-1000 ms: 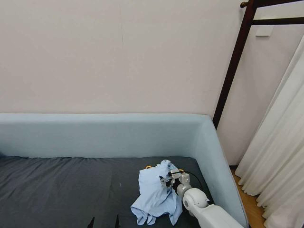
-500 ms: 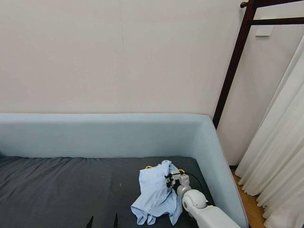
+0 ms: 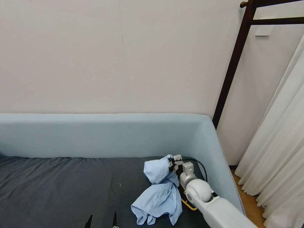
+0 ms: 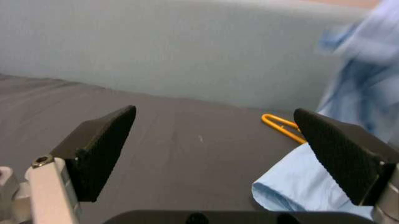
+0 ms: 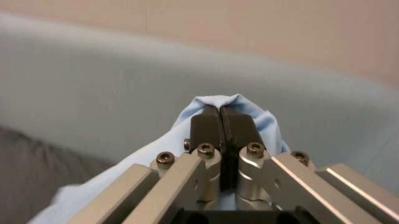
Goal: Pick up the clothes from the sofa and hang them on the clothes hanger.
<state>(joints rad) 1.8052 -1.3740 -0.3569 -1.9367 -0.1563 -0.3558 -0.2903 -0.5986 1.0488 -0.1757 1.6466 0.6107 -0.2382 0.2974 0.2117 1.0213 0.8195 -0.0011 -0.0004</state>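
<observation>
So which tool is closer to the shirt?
Right. The right tool is shut on the shirt, holding one end above the sofa; the left tool hangs open to its left, not touching.

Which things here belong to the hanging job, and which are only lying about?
Job: shirt, held in the shut right gripper; sofa; rack.
Lying about: curtain; orange hanger, perhaps; left gripper, open and idle.

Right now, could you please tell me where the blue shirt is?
In the head view, the blue shirt lies at the right end of the sofa, its top held up by the right pincer.
</observation>
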